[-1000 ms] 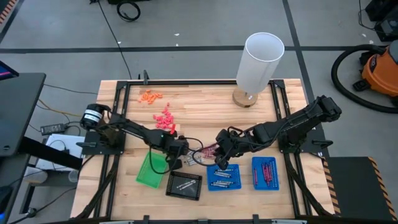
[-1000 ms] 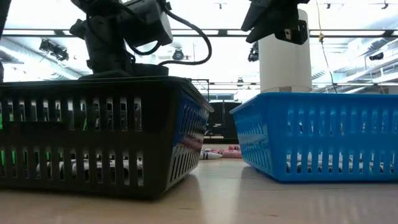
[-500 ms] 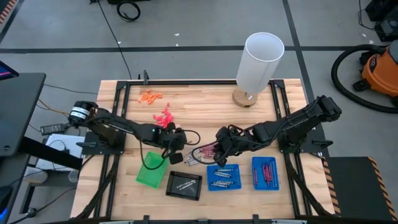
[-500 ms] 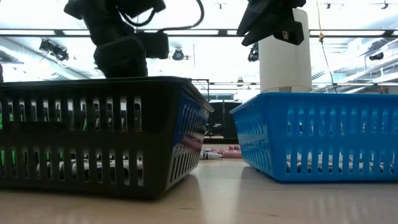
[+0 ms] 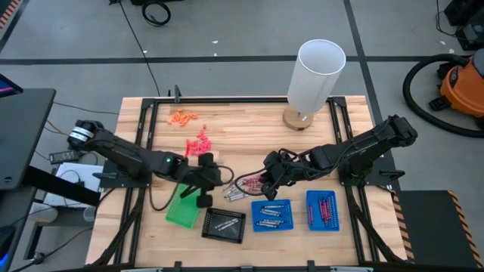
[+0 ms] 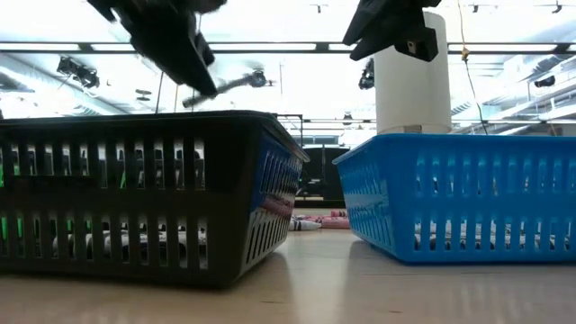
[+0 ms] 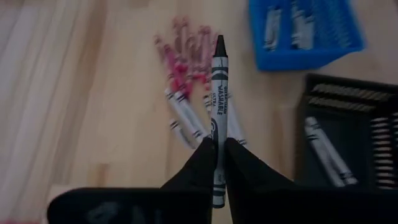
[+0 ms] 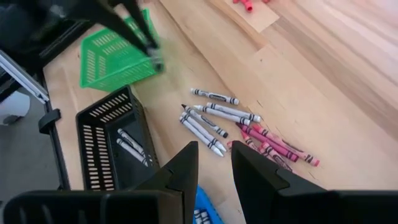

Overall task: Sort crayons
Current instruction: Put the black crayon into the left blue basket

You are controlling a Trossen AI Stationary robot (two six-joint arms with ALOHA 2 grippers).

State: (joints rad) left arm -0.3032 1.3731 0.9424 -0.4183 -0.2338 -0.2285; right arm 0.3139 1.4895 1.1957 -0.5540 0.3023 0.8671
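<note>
My left gripper (image 7: 216, 148) is shut on a grey crayon (image 7: 219, 93) with a dark tip, above the far right corner of the green tray (image 5: 181, 205); it also shows in the high view (image 5: 202, 196). Several loose crayons, grey-white (image 8: 211, 115) and dark red (image 8: 273, 146), lie flat on the wood between the arms (image 5: 243, 189). My right gripper (image 8: 211, 155) is open and empty above this pile (image 5: 268, 181). The black tray (image 8: 115, 137) holds a few grey-white crayons. My left gripper pinches the grey crayon between its two fingers near its blunt back end (image 7: 216, 162). The crayon lies along the fingers and sticks out forward past their tips, dark point first (image 7: 219, 42). It is lifted clear of the table.
Two blue trays (image 5: 271, 214) (image 5: 322, 209) with crayons stand near the front edge, right of the black tray (image 5: 224, 224). A tall white cylinder (image 5: 314, 75) stands at the back. Pink bits (image 5: 200, 143) and orange bits (image 5: 182, 116) lie at the far left.
My left gripper has risen from the crayon pile with the grey crayon. My right gripper has stayed almost still above the loose crayons.
</note>
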